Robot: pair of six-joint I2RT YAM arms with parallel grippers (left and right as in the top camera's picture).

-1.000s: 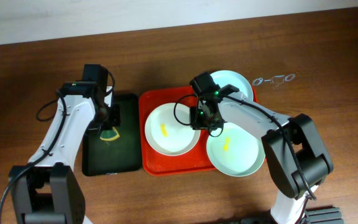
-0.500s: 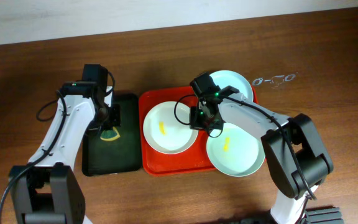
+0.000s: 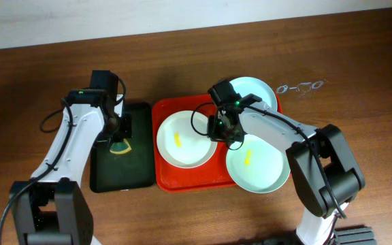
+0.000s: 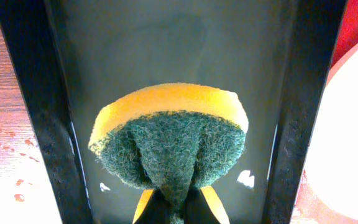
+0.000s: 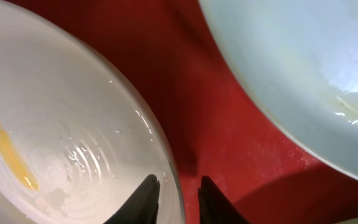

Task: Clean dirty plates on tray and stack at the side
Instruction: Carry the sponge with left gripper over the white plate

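Three dirty plates lie on the tray (image 3: 182,181): the white plate (image 3: 182,143) at centre-left of the overhead view, the lower mint plate (image 3: 257,169) at lower right, and the upper mint plate (image 3: 260,90) partly under the right arm. Yellow smears show on the white and lower mint ones. The right gripper (image 5: 178,190), the nearer one, sits at the white plate's right-hand rim, jaws slightly spread astride it and not visibly clamped; the plate's body lies leftward from them. Over the green tray (image 4: 166,43), the left gripper (image 4: 178,208) pinches the sponge (image 4: 169,140), creasing it. Closing on that rim looks like the next need
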